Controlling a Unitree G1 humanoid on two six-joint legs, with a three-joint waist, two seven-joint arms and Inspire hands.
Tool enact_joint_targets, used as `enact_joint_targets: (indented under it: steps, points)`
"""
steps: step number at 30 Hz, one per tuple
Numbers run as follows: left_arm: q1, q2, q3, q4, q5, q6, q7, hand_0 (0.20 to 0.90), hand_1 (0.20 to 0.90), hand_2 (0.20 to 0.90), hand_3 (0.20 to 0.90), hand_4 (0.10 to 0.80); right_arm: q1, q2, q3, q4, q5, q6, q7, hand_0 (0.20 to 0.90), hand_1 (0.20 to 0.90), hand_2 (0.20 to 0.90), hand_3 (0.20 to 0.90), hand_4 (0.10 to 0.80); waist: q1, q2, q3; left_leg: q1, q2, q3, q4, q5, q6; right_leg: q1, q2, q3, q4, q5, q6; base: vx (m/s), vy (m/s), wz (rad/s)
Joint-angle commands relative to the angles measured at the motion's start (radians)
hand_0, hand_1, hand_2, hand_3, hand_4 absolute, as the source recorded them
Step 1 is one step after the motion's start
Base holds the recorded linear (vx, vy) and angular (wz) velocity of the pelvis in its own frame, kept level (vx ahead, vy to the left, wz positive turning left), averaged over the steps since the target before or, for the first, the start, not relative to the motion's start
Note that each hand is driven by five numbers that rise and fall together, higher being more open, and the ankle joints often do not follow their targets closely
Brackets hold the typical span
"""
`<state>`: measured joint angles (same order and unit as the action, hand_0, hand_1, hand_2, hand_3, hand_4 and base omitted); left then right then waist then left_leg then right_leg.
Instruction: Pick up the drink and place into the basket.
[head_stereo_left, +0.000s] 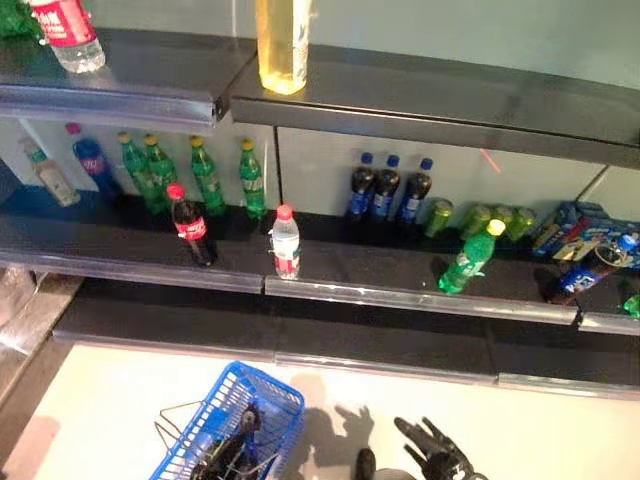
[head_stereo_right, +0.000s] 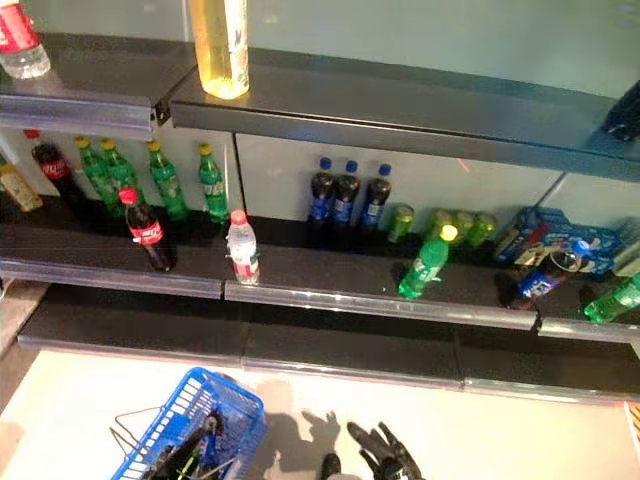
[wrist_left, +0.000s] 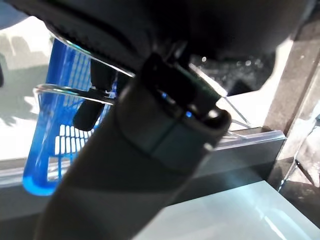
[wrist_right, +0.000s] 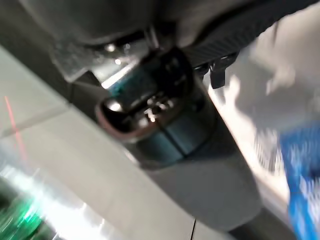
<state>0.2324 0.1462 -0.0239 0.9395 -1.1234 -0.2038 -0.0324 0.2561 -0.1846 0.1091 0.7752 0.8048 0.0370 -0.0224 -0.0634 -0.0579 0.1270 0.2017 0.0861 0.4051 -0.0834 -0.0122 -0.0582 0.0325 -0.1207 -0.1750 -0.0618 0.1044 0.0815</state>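
Shelved green bottle (head_stereo_left: 468, 259) beyond right hand (head_stereo_left: 432, 452).

We look down from the head through both eyes at the shelves (head_stereo_left: 300, 285) across mid-frame and the blue basket (head_stereo_left: 235, 420) at lower left. Each wrist view sits very close behind its own hand; both catch the basket.

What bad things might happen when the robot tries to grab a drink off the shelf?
The bottles stand close together. Reaching for the cola bottle might knock over the water bottle beside it.

One green bottle stands near the shelf's front edge, so a bump could roll it off.

The left hand holds the basket by its handle. The basket hangs low, so a dropped drink could miss it. The right hand is open and empty.
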Motion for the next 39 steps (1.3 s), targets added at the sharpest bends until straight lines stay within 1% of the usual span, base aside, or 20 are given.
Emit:
enact_joint_targets:
  steps: [1, 3, 4, 6, 9, 11, 15, 18, 19, 20, 21, 23, 25, 27, 29, 30, 32, 34, 35, 39]
  points:
    - [-0.075, 0.049, 0.082, -0.053, 0.030, -0.178, -0.077, 0.300, 0.300, 0.300, 0.200, 0.100, -0.043, 0.009, -0.064, 0.074, -0.034, -0.093, -0.022, 0.900, 0.900, 0.900, 0.900, 0.800, -0.016, 0.010, -0.007, -0.045, -0.029, -0.021, 0.082, -0.056, 0.028, -0.012, -0.121, -0.034, 0.021, 0.039, 0.133, -0.014, -0.018, -0.21]
    - [-0.077, 0.052, 0.088, -0.035, 0.034, -0.180, -0.078, 0.300, 0.300, 0.300, 0.200, 0.100, -0.047, 0.014, -0.082, 0.107, -0.011, -0.093, -0.022, 0.900, 0.900, 0.900, 0.900, 0.800, -0.017, 0.012, -0.006, -0.036, -0.029, -0.005, 0.071, -0.054, 0.025, -0.030, -0.133, -0.052, 0.025, 0.060, 0.143, -0.026, -0.030, -0.40]
    - [-0.070, 0.061, 0.105, -0.016, 0.030, -0.189, -0.075, 0.300, 0.300, 0.300, 0.200, 0.100, -0.059, 0.018, -0.108, 0.161, -0.047, -0.097, 0.009, 0.900, 0.900, 0.900, 0.900, 0.800, -0.001, 0.021, -0.005, -0.010, -0.020, 0.043, 0.051, -0.066, 0.014, -0.048, -0.160, -0.156, 0.067, 0.079, 0.167, -0.044, -0.038, -0.68]
    - [-0.063, 0.062, 0.114, -0.012, -0.010, -0.198, -0.079, 0.300, 0.300, 0.300, 0.200, 0.100, -0.080, 0.009, -0.112, 0.195, -0.089, -0.105, 0.015, 0.900, 0.900, 0.900, 0.900, 0.800, 0.016, 0.030, -0.001, -0.006, -0.012, 0.086, 0.049, -0.062, 0.018, -0.063, -0.174, -0.224, 0.142, 0.073, 0.165, -0.187, -0.083, -1.27]
    - [-0.069, 0.068, 0.111, 0.005, -0.029, -0.210, -0.090, 0.300, 0.300, 0.300, 0.200, 0.100, -0.099, 0.010, -0.118, 0.242, -0.060, -0.109, 0.038, 0.900, 0.900, 0.900, 0.900, 0.800, 0.017, 0.042, -0.001, -0.032, 0.003, 0.083, 0.066, -0.051, 0.033, -0.084, -0.145, -0.202, 0.266, -0.014, 0.134, -0.187, -0.158, -0.84]
    - [-0.088, 0.061, 0.122, 0.045, -0.062, -0.223, -0.087, 0.300, 0.300, 0.300, 0.200, 0.100, -0.125, 0.006, -0.115, 0.296, -0.062, -0.117, 0.057, 0.900, 0.900, 0.900, 0.900, 0.800, 0.029, 0.045, -0.009, -0.062, 0.032, 0.068, 0.101, -0.038, 0.025, -0.061, -0.103, -0.216, 0.277, -0.099, 0.084, -0.157, -0.421, -0.53]
    - [-0.109, 0.045, 0.160, 0.095, -0.079, -0.224, -0.046, 0.300, 0.300, 0.300, 0.200, 0.100, -0.169, -0.006, -0.099, 0.334, -0.083, -0.101, 0.063, 0.900, 0.900, 0.900, 0.900, 0.800, 0.036, 0.029, -0.025, -0.080, 0.097, 0.024, 0.133, -0.006, -0.022, 0.003, -0.010, -0.172, 0.181, -0.134, 0.019, -0.031, -0.502, -0.61]
    - [-0.114, 0.033, 0.170, 0.107, -0.090, -0.231, -0.028, 0.300, 0.300, 0.300, 0.200, 0.100, -0.178, -0.013, -0.085, 0.320, -0.066, -0.081, 0.052, 0.900, 0.900, 0.900, 0.900, 0.800, 0.040, 0.019, -0.031, -0.085, 0.126, 0.008, 0.148, 0.004, -0.042, 0.024, 0.014, -0.158, 0.143, -0.132, 0.004, 0.002, -0.324, -0.39]
    - [-0.112, 0.028, 0.172, 0.112, -0.122, -0.237, -0.023, 0.300, 0.300, 0.300, 0.200, 0.100, -0.181, -0.017, -0.079, 0.315, -0.070, -0.070, 0.052, 0.900, 0.900, 0.900, 0.900, 0.800, 0.047, 0.013, -0.032, -0.097, 0.138, -0.031, 0.168, 0.020, -0.055, 0.033, 0.031, -0.141, 0.121, -0.130, -0.005, -0.029, -0.461, -0.48]
    - [-0.102, 0.013, 0.184, 0.119, -0.171, -0.254, -0.034, 0.300, 0.300, 0.300, 0.200, 0.100, -0.185, -0.019, -0.061, 0.302, -0.090, -0.049, 0.043, 0.900, 0.900, 0.900, 0.900, 0.800, 0.071, 0.002, -0.029, -0.144, 0.126, -0.124, 0.228, 0.059, -0.052, 0.034, 0.051, -0.114, 0.089, -0.109, -0.029, -0.016, -0.491, -0.50]
    - [-0.094, 0.007, 0.184, 0.116, -0.190, -0.262, -0.042, 0.300, 0.300, 0.300, 0.200, 0.100, -0.187, -0.021, -0.052, 0.294, -0.106, -0.043, 0.041, 0.900, 0.900, 0.900, 0.900, 0.800, 0.082, -0.002, -0.026, -0.163, 0.106, -0.166, 0.253, 0.054, -0.045, 0.037, 0.055, -0.097, 0.078, -0.106, -0.033, -0.021, -0.416, -0.74]
    - [-0.072, -0.011, 0.185, 0.101, -0.227, -0.283, -0.051, 0.300, 0.300, 0.300, 0.200, 0.100, -0.193, -0.033, -0.029, 0.272, -0.136, -0.027, 0.051, 0.900, 0.900, 0.900, 0.900, 0.800, 0.117, -0.011, -0.017, -0.211, 0.015, -0.267, 0.318, -0.004, -0.010, 0.040, 0.064, -0.068, 0.060, -0.102, -0.043, 0.049, -0.278, -1.43]
    - [-0.060, -0.014, 0.180, 0.091, -0.255, -0.285, -0.050, 0.300, 0.300, 0.300, 0.200, 0.100, -0.199, -0.042, -0.021, 0.266, -0.144, -0.023, 0.059, 0.900, 0.900, 0.900, 0.900, 0.800, 0.132, -0.009, -0.013, -0.230, -0.038, -0.297, 0.333, -0.036, 0.011, 0.040, 0.073, -0.054, 0.053, -0.101, -0.046, 0.077, -0.223, -1.83]
    - [-0.043, -0.009, 0.183, 0.090, -0.270, -0.271, -0.040, 0.300, 0.300, 0.300, 0.200, 0.100, -0.215, -0.052, -0.002, 0.260, -0.128, -0.021, 0.067, 0.900, 0.900, 0.900, 0.900, 0.800, 0.159, 0.001, -0.010, -0.256, -0.136, -0.367, 0.293, -0.064, 0.041, 0.039, 0.101, -0.028, 0.049, -0.102, -0.049, 0.166, -0.233, -1.24]
    - [-0.040, -0.008, 0.186, 0.094, -0.272, -0.268, -0.035, 0.300, 0.300, 0.300, 0.200, 0.100, -0.219, -0.050, 0.008, 0.260, -0.128, -0.023, 0.067, 0.900, 0.900, 0.900, 0.900, 0.800, 0.169, 0.011, -0.007, -0.256, -0.163, -0.399, 0.255, -0.048, 0.044, 0.043, 0.119, -0.016, 0.050, -0.107, -0.050, 0.211, -0.167, -0.46]
    - [-0.037, -0.007, 0.191, 0.105, -0.286, -0.268, -0.040, 0.300, 0.300, 0.300, 0.200, 0.100, -0.222, -0.043, 0.024, 0.255, -0.139, -0.025, 0.067, 0.900, 0.900, 0.900, 0.900, 0.800, 0.184, 0.028, -0.003, -0.278, -0.190, -0.426, 0.190, 0.007, 0.033, 0.056, 0.148, -0.006, 0.053, -0.120, -0.051, 0.316, -0.212, -0.03]
    - [-0.037, -0.009, 0.196, 0.113, -0.294, -0.268, -0.052, 0.300, 0.300, 0.300, 0.200, 0.100, -0.222, -0.038, 0.035, 0.244, -0.150, -0.025, 0.067, 0.900, 0.900, 0.900, 0.900, 0.800, 0.193, 0.037, 0.004, -0.307, -0.204, -0.414, 0.163, 0.044, 0.023, 0.070, 0.164, -0.003, 0.058, -0.135, -0.051, 0.290, -0.185, -0.35]
    - [-0.042, -0.012, 0.207, 0.123, -0.292, -0.269, -0.068, 0.300, 0.300, 0.300, 0.200, 0.100, -0.218, -0.022, 0.061, 0.212, -0.157, -0.022, 0.058, 0.900, 0.900, 0.900, 0.900, 0.800, 0.207, 0.050, 0.005, -0.378, -0.223, -0.296, 0.137, 0.098, 0.012, 0.110, 0.204, -0.026, 0.080, -0.178, -0.056, 0.395, -0.258, -0.97]
    - [-0.041, -0.015, 0.206, 0.118, -0.290, -0.274, -0.062, 0.300, 0.300, 0.300, 0.200, 0.100, -0.217, -0.010, 0.072, 0.194, -0.163, -0.017, 0.048, 0.900, 0.900, 0.900, 0.900, 0.800, 0.211, 0.050, -0.004, -0.389, -0.236, -0.223, 0.139, 0.096, 0.022, 0.128, 0.225, -0.040, 0.098, -0.197, -0.058, 0.302, -0.197, -0.14]
    - [-0.040, -0.015, 0.215, 0.104, -0.286, -0.284, -0.038, 0.300, 0.300, 0.300, 0.200, 0.100, -0.225, 0.013, 0.099, 0.168, -0.159, -0.001, 0.031, 0.900, 0.900, 0.900, 0.900, 0.800, 0.220, 0.030, -0.025, -0.375, -0.268, -0.154, 0.160, 0.055, 0.070, 0.142, 0.257, -0.060, 0.161, -0.203, -0.045, 0.337, -0.190, 0.32]
